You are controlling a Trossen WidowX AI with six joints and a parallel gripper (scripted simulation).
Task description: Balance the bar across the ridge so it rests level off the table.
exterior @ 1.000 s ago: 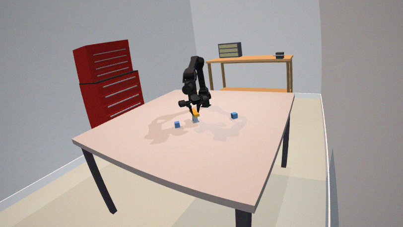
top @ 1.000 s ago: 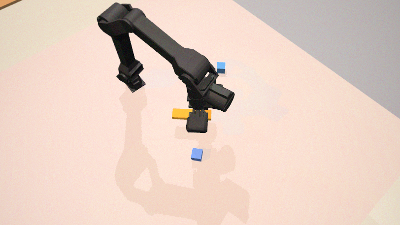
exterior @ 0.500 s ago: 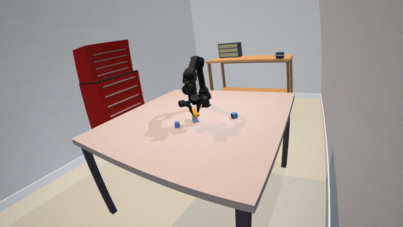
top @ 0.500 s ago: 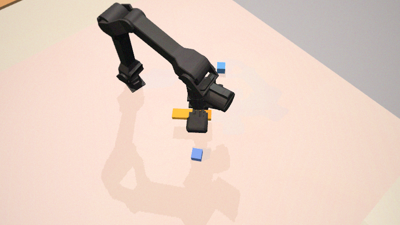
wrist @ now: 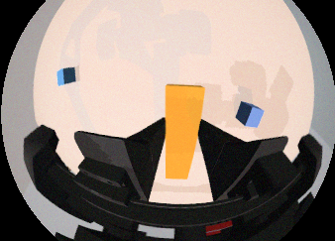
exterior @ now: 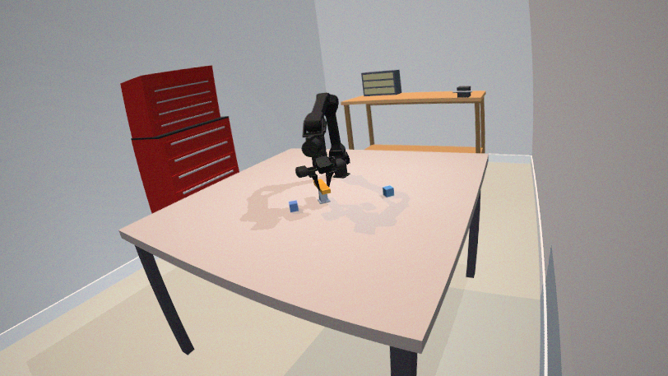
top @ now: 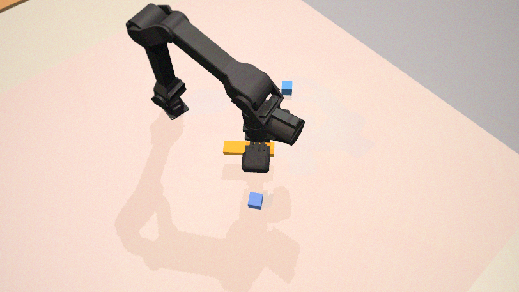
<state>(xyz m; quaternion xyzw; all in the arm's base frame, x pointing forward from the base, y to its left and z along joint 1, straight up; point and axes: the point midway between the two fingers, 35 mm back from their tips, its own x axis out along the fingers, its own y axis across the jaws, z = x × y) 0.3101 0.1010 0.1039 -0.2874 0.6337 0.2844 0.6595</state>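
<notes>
An orange bar (top: 234, 147) (exterior: 325, 189) (wrist: 184, 103) is held crosswise between the fingers of my gripper (exterior: 322, 184) (wrist: 181, 122), which is shut on it near its middle. The bar is off the table. A small pale blue-grey piece, seemingly the ridge (exterior: 322, 198), stands directly under the bar in the exterior view. Whether the two touch is too small to tell. The ridge is hidden under the bar and gripper in the top view and the wrist view. The bar looks about level in the top view.
A periwinkle-blue cube (top: 255, 200) (exterior: 293, 206) (wrist: 249, 114) stands on the table on one side of the bar. A brighter blue cube (top: 286, 87) (exterior: 387, 191) (wrist: 66, 76) stands farther off on the other side.
</notes>
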